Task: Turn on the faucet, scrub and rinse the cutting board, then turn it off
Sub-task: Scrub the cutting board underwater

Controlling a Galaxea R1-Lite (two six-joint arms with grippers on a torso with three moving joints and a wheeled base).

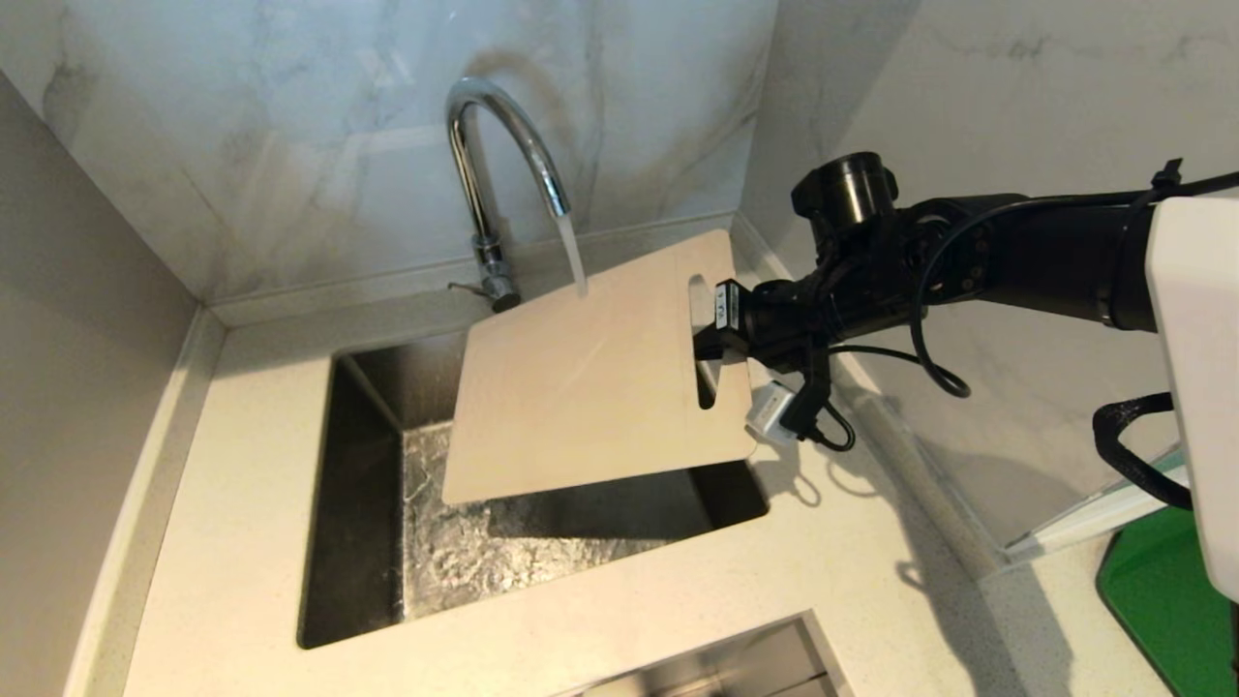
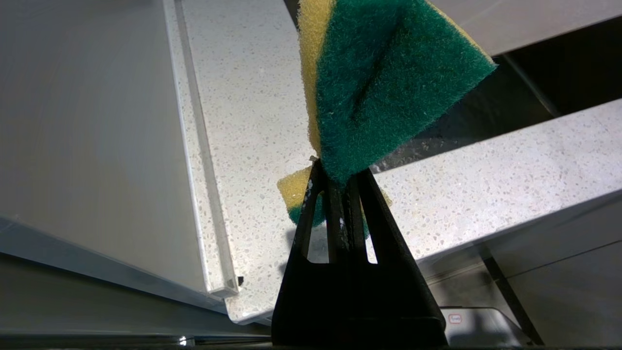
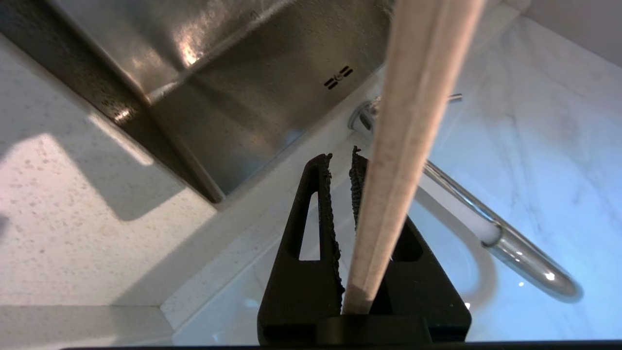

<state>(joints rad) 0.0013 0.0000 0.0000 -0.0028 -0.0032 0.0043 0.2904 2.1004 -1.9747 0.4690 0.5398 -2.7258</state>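
The right pincer (image 1: 714, 341) is closed on the handle edge of the cutting board (image 1: 590, 378) and holds it tilted over the sink (image 1: 358, 503), near the back edge of the tabletop (image 1: 232, 542). Water from the faucet (image 1: 489, 165) falls on the board's upper part. The left pincer (image 2: 340, 182) is closed on a green and yellow sponge (image 2: 384, 82).

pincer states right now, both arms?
Left pincer: shut on the sponge, parked off to the side of the sink.
Right pincer: shut on the cutting board, holding it over the sink under the running faucet.
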